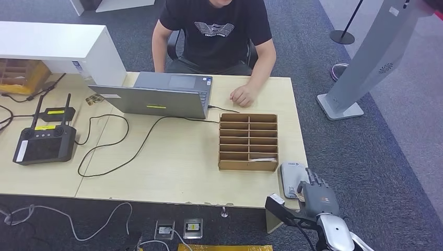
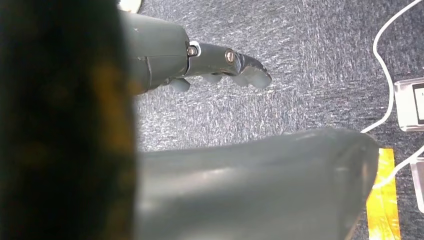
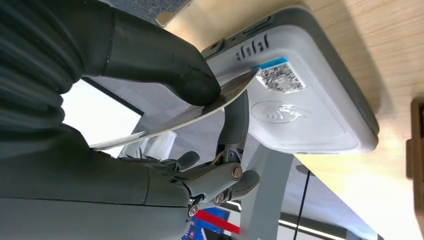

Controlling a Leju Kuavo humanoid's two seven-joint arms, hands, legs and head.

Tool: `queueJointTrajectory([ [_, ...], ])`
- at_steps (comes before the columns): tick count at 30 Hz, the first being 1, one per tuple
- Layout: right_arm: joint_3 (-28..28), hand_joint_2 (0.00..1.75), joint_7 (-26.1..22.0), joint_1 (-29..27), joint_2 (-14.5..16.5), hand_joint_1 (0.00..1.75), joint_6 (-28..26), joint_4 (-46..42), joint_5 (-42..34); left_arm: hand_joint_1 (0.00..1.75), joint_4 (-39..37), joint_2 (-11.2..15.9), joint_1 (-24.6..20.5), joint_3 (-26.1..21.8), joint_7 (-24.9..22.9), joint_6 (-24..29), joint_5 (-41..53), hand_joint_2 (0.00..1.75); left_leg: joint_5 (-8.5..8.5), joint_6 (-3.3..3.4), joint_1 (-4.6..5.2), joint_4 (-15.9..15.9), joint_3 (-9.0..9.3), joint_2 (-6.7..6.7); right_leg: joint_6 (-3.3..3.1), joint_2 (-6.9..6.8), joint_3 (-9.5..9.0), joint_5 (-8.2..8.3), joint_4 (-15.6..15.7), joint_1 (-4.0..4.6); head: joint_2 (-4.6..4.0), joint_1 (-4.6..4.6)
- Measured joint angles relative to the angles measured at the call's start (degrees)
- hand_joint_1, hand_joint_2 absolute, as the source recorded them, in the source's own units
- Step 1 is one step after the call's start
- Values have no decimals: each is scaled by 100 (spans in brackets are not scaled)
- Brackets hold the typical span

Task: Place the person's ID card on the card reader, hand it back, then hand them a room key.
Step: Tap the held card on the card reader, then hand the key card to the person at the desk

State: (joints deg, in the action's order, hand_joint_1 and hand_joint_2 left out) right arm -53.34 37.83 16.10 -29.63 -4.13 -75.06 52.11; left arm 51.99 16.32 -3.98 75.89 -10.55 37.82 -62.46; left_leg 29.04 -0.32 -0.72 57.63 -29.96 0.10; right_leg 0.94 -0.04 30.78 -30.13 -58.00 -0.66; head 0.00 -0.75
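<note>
Right wrist view: the right hand (image 3: pixel 165 145) is seen pinching the ID card (image 3: pixel 200 107) between the thick thumb and a darker finger, the card tilted with its far edge just over the near corner of the card reader (image 3: pixel 305 107); whether card and reader touch cannot be told. A printed code label and a contactless symbol are shown on the reader's white top.

From the head view, the right hand (image 1: pixel 316 194) is placed at the front right corner of the table (image 1: pixel 177 167), fingers pointing toward the card reader (image 1: pixel 290 172), which lies just beside the cardboard key organiser (image 1: pixel 248 142). A seated person's hand (image 1: pixel 242 95) is rested on the table behind the organiser, beside a laptop (image 1: pixel 162 97).

In the left wrist view, the left hand (image 2: pixel 220 62) is shown hanging over grey carpet, fingers loosely extended and apart, nothing held
</note>
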Motion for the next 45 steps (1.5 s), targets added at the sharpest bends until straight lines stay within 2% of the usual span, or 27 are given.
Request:
queueJointTrajectory([
  [4, 137, 175, 0, 22, -83, 175, 11, -359, 117, 0, 22, 26, -4, 7, -3, -21, 3, 0, 0, 0, 1, 0, -11, 0, 0, 1, 12, 2, -1, -1, 0, -2],
  [16, 110, 175, 0, 638, -231, 175, -103, -1207, 463, 0, 46, 62, -61, 138, 99, -33, 112, 0, 0, 0, 0, 0, -22, 0, 0, 1, 23, 2, -2, 0, 0, -1],
  [25, 103, 175, 0, 1076, -272, 175, -209, -1464, 745, 0, 48, 58, -67, 160, 182, -16, 137, 0, 0, 0, 0, 1, -23, 0, 0, 1, 24, 2, -2, 0, 0, -1],
  [30, 144, 175, 0, 1259, -273, 175, -62, -1609, 972, 0, 47, 57, -68, 166, 183, -8, 239, 0, 0, 0, 0, 0, -23, -1, 0, 1, 24, 2, -2, 0, 0, -1],
  [35, 96, 175, 0, 1498, -226, 175, -125, -1651, 846, 0, 38, 51, -106, 185, 188, -42, 535, 0, 0, 0, 0, 0, -26, -1, 0, -1, 24, 2, -2, 0, 0, -1],
  [38, -28, 175, -14, 1663, -48, 175, -479, -1493, 707, 0, 17, -125, -179, 251, 166, -32, 1093, 0, -1, 1, 1, 0, -29, -3, 0, -6, 22, 2, -3, -1, 0, -3],
  [42, -216, 175, -82, 1800, 386, 175, -1238, -1057, 665, 0, -65, -631, -189, 274, 48, -4, 1738, 0, -4, 5, 2, 0, -34, -10, 0, -13, 21, 2, -2, -2, 0, 1],
  [45, -339, 175, -140, 1858, 687, 175, -1424, -692, 649, 0, -78, -830, -158, 286, -33, 2, 1862, 0, -3, 5, 1, 1, -36, -14, 0, -16, 24, 2, 1, -1, 0, 2],
])
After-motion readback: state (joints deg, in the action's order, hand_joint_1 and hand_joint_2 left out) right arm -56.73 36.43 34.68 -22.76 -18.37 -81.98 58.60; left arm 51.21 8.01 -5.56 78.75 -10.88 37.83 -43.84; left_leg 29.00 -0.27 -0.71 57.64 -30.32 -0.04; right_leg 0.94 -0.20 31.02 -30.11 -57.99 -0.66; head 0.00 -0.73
